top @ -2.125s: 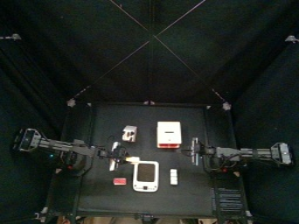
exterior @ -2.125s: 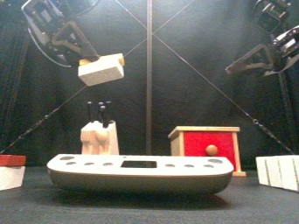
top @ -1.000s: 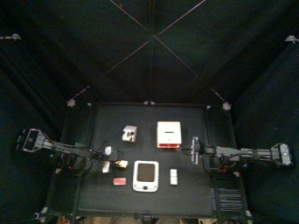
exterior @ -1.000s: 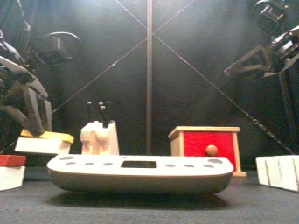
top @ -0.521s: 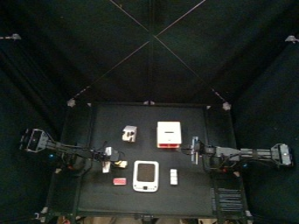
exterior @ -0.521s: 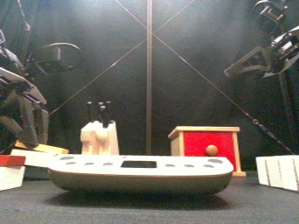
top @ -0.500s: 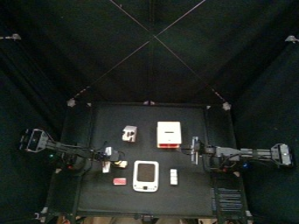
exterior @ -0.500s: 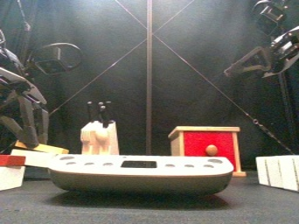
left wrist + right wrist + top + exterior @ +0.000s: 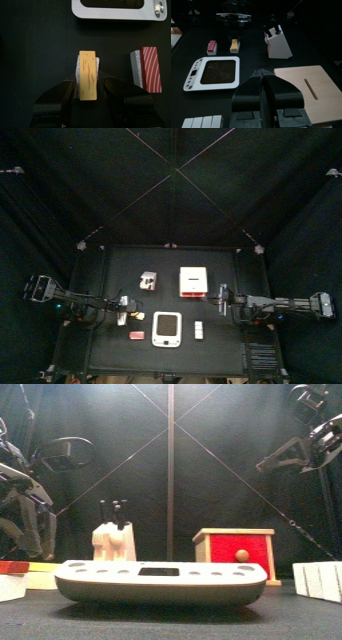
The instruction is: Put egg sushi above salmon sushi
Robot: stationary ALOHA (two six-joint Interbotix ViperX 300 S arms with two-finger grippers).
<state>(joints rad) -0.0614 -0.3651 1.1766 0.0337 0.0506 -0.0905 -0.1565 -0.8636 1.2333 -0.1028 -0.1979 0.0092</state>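
judging progress: the main move looks done, with only the letting-go and backing off left.
egg sushi (image 9: pixel 88 75): lies flat on the bench (image 9: pixel 221 333), its yellow top with thin orange streaks facing up, between the jaws of the left tool (image 9: pixel 89 89).
salmon sushi (image 9: pixel 148 69): red-and-white striped piece, just beside the egg sushi and not touching it; the two lie side by side, long sides parallel.
placement: from the right wrist view the egg sushi (image 9: pixel 234 45) sits just next to the salmon sushi (image 9: pixel 212 46), both beyond the white device (image 9: pixel 213 73); whether that counts as "above" depends on whose side you stand on, but they are close neighbours.
left tool state: jaws spread wide, standing off either side of the egg piece; i'd say it is no longer pinched, though the jaw tips are dark against the bench and a light touch can't be ruled out.
right tool (image 9: pixel 268 95): jaws drawn together, holding nothing, hanging well clear over the other end of the bench near the wooden box (image 9: pixel 308 86).
other things: knife block (image 9: pixel 114 538) and red-faced box (image 9: pixel 235 554) stand untouched behind the device.
left to do: lift the left arm away without nudging the egg piece.
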